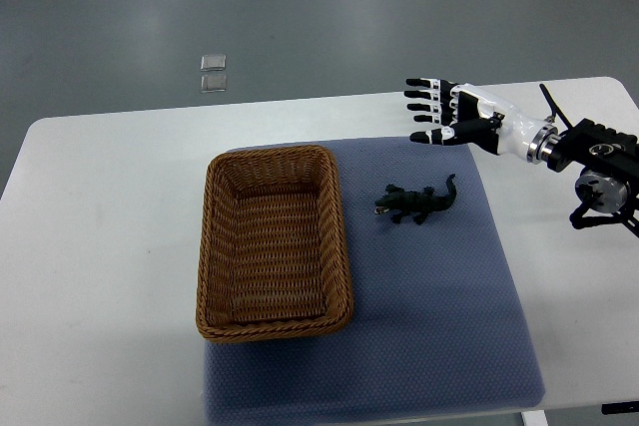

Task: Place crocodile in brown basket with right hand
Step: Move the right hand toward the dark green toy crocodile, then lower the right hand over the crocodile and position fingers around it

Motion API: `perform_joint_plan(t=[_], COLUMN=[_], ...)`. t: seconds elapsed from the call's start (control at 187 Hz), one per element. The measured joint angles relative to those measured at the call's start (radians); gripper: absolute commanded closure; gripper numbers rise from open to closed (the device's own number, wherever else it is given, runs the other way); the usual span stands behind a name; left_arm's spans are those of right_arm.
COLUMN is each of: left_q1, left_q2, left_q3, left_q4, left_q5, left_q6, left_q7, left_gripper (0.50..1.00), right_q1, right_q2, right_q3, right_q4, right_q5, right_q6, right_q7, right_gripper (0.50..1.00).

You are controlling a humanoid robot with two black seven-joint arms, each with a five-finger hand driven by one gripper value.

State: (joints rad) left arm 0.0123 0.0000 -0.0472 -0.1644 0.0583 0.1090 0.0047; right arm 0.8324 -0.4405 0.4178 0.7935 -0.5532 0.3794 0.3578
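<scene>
We count one wicker basket [338,236], one toy crocodile [414,204], one blue mat [429,316] and one white counter [100,246] beneath them. We see one robot hand [444,112], the right. On the floor [399,17] beyond lie two small clear squares [214,61].

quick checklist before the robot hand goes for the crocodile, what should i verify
1. Right robot hand free: ok, fingers spread, holding nothing.
2. Crocodile clear to grasp: ok, it lies alone on the blue mat, apart from the basket.
3. Hand lined up over the crocodile: not ok, it sits farther back and to the right of it.
4. Brown basket ready: ok, open side up, nothing inside, just left of the crocodile.
5. Hand height above the table: cannot tell from this single steep view.
</scene>
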Motion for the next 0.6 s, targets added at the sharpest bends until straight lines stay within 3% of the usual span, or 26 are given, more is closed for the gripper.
perform_joint_plan(t=[0.134, 0.46, 0.599], left_q1=[0.0, 0.0, 0.0], left_q2=[0.0, 0.0, 0.0], left_q3=[0.0, 0.0, 0.0], left_q4=[0.0, 0.0, 0.0], left_q5=[0.0, 0.0, 0.0], left_q6=[0.0, 0.0, 0.0], left_q7=[0.0, 0.0, 0.0], left_gripper=[0.5, 0.5, 0.5], right_q1=[0.027, 0.076, 0.108], right_q2=[-0.007, -0.006, -0.004], right_q3=[0.0, -0.008, -0.013], right_q4=[0.005, 0.006, 0.006], right_q5=[-0.157, -0.388, -0.522], right_q6=[-0.005, 0.037, 0.036], right_q7=[0.045, 0.065, 0.103], right_gripper=[0.574, 0.574, 0.574])
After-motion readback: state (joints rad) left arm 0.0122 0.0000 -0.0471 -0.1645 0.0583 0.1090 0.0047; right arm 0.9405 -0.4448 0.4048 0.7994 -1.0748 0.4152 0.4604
